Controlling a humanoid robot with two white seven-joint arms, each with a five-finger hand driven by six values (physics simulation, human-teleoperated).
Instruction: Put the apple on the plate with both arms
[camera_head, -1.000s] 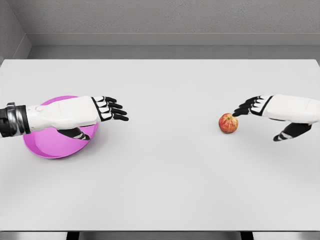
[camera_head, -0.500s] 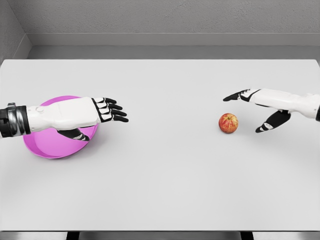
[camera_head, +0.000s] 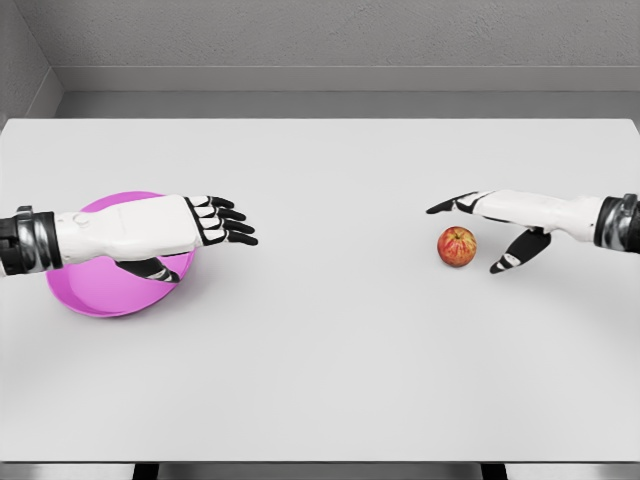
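A humanoid robot's two arms reach over a wide white table (camera_head: 320, 380), with the apple not yet grasped.

The left hand (camera_head: 215, 220), fingers extended and empty, hovers over the pink plate (camera_head: 90, 295) near the left edge. Well apart, the right hand (camera_head: 490, 225) spreads around the apple (camera_head: 457, 246) without gripping. Pickup and placing remain, with open tabletop between.

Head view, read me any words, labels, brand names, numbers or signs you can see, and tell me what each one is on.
None: no readable text, number or sign appears anywhere.
The round red-yellow apple, glossy magenta plate and plain white table carry no markings.
The white left hand over the plate and the white right hand, fingers spread around the apple, bear no labels or logos either.
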